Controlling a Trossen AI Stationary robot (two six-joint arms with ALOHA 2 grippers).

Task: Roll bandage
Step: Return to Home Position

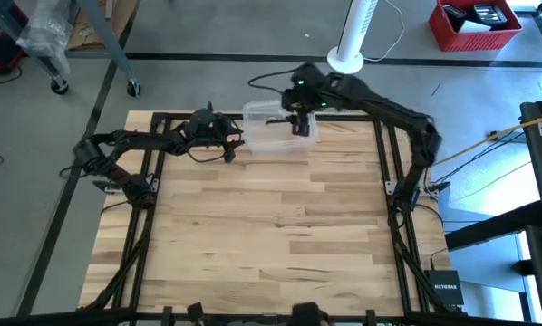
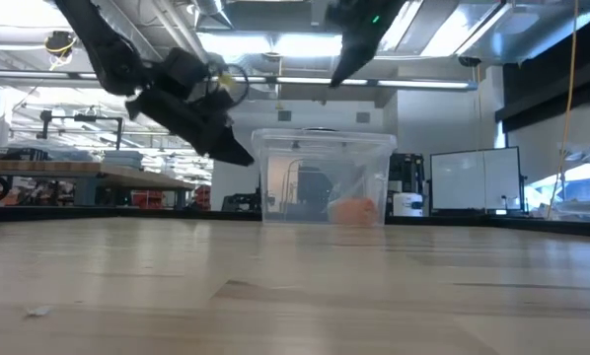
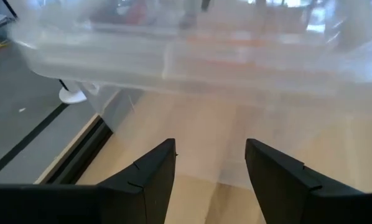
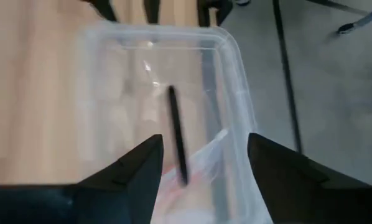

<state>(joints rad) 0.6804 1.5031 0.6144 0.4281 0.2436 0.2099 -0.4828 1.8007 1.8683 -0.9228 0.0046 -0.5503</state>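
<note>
A clear plastic box (image 1: 280, 129) with a black handle (image 4: 176, 134) stands on its base at the table's far edge. The orange bandage (image 2: 352, 210) lies inside it on the bottom, seen through the wall in the low view. My right gripper (image 4: 204, 162) is open above the box's closed lid (image 1: 298, 122), its fingers pointing down, one on either side of the handle and above it. My left gripper (image 3: 211, 168) (image 2: 238, 153) is open beside the box's left wall (image 1: 235, 145), raised off the table and slanting down toward the box.
The box stands against the black frame rail (image 1: 343, 116) at the table's far edge. Bare wood (image 1: 271, 226) stretches from the box to the near edge. Beyond the table are a white stand base (image 1: 346, 62) and a red crate (image 1: 475, 25).
</note>
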